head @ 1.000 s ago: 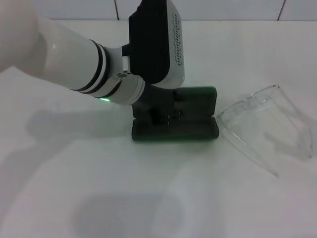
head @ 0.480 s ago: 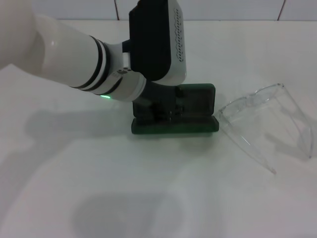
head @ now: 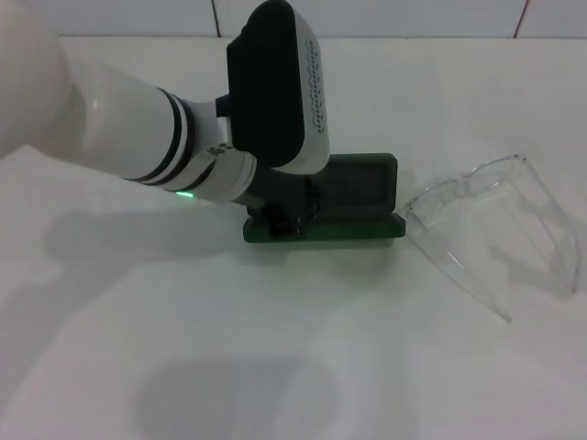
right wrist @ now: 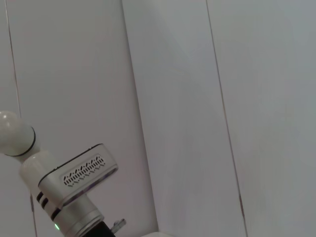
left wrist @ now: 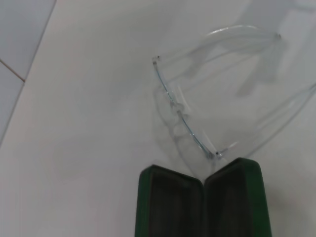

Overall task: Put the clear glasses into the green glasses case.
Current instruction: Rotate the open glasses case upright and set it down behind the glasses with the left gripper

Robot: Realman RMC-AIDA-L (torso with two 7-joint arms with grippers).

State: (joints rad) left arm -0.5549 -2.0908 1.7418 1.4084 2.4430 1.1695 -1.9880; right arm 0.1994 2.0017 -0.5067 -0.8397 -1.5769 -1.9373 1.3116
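One left tool is poised over the open green glasses case; its grip cannot be told. Nudged, the case could strike the clear glasses just right.

A white table carries the open green glasses case with the clear glasses just beside it

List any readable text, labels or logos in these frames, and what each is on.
None can be read.
The green glasses case lies open, and no lettering shows on its lining or rim.
The clear glasses carry no visible marking.
The left gripper, over the case, shows vent slots and a green light, no text.
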